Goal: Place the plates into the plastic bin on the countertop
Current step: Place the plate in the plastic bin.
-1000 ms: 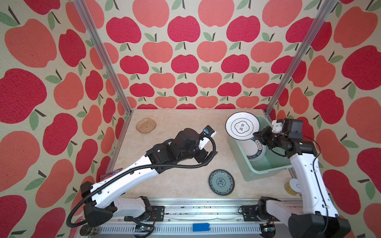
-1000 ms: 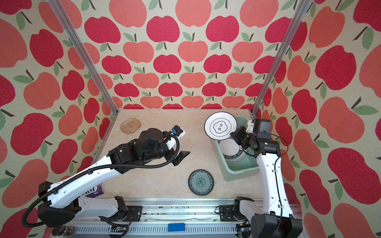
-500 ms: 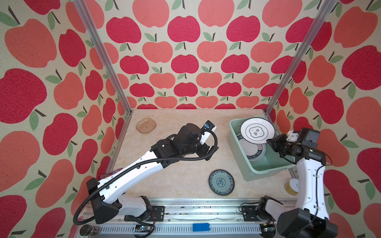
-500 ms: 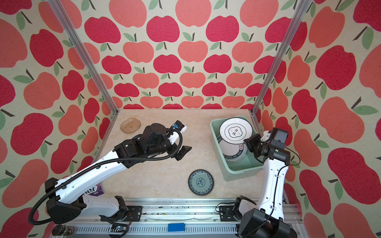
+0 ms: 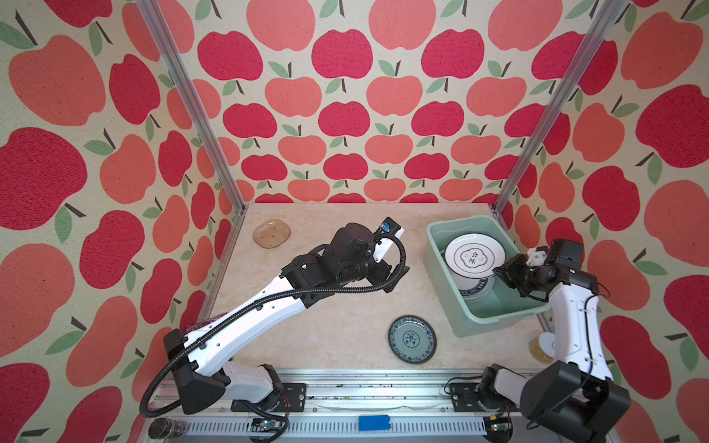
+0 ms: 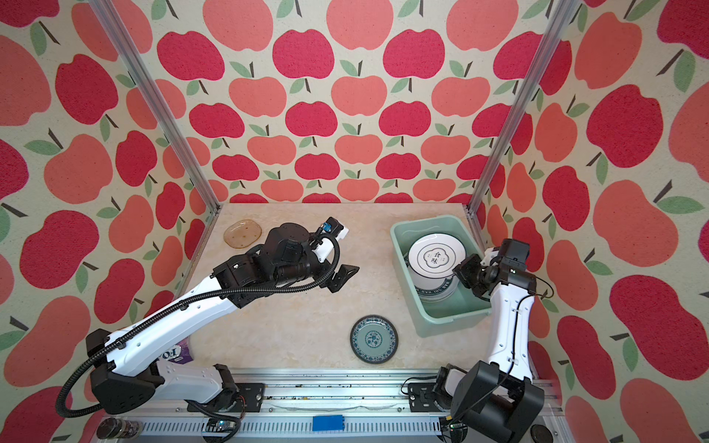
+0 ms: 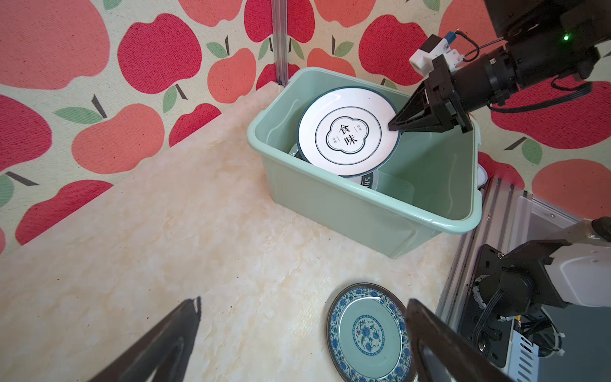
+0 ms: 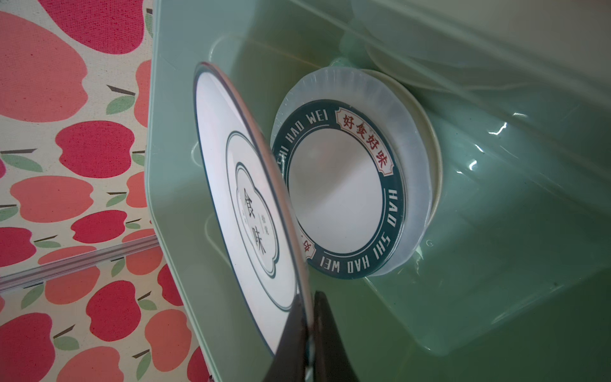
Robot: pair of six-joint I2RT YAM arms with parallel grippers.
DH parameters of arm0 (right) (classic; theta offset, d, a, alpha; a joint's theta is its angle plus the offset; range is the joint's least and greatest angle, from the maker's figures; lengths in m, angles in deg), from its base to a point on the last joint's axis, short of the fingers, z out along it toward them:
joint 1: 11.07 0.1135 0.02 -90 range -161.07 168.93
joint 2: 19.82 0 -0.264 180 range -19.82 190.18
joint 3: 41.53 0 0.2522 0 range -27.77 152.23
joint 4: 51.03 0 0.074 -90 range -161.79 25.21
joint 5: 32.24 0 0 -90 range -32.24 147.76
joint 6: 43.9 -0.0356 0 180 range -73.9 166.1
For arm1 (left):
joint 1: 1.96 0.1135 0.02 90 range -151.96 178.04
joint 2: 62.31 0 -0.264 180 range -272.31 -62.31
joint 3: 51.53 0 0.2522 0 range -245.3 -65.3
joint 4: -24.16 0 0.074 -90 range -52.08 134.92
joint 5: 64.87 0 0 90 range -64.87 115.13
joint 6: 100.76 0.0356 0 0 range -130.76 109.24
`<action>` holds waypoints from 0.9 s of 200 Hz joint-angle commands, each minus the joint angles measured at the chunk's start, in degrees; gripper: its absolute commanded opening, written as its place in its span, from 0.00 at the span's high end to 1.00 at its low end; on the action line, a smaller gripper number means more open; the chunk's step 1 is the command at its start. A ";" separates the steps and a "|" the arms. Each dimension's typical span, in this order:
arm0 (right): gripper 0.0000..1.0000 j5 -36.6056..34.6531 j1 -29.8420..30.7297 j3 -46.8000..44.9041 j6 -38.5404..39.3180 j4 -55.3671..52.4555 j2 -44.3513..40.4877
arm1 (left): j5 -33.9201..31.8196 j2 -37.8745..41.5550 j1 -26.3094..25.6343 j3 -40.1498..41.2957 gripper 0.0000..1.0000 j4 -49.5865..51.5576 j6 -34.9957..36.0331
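Observation:
The mint-green plastic bin stands at the right of the beige countertop. My right gripper is shut on the rim of the white emblem plate. It holds that plate tilted inside the bin, above a green-lettered plate that lies on a clear one. A teal plate lies in front of the bin, and an amber plate sits at the back left. My left gripper hovers open and empty over mid-counter.
Aluminium posts rise at both back corners and a rail runs along the front edge. A pale round object sits beyond the counter's right edge, behind my right arm. A purple package lies under my left arm.
My right gripper has carried the emblem plate rightward from over the bin's left rim and lowered it inside the bin. My left arm has shifted slightly, still open.

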 commanded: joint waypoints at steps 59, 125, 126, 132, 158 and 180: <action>1.00 -2.68 -0.23 -1.78 5.66 0.22 4.23 | -0.32 -1.81 0.36 -2.86 0.01 0.23 0.62; 1.00 -1.89 -0.23 -2.36 5.83 1.59 7.00 | -0.88 -2.52 1.10 -3.89 0.01 0.91 1.26; 1.00 -1.89 -0.19 -2.35 5.84 1.59 7.08 | -0.87 -2.57 1.09 -3.85 0.01 0.90 1.26; 1.00 -1.81 -0.15 -2.35 5.91 1.49 7.36 | -0.87 -2.60 1.22 -3.83 0.01 0.97 1.33; 1.00 -1.52 -0.10 -2.29 6.53 1.19 7.81 | -0.96 -2.68 1.18 -3.97 0.01 1.33 1.35; 1.00 -1.69 -0.14 -2.30 6.97 0.95 8.11 | -1.31 -2.62 1.18 -3.78 0.01 1.17 1.61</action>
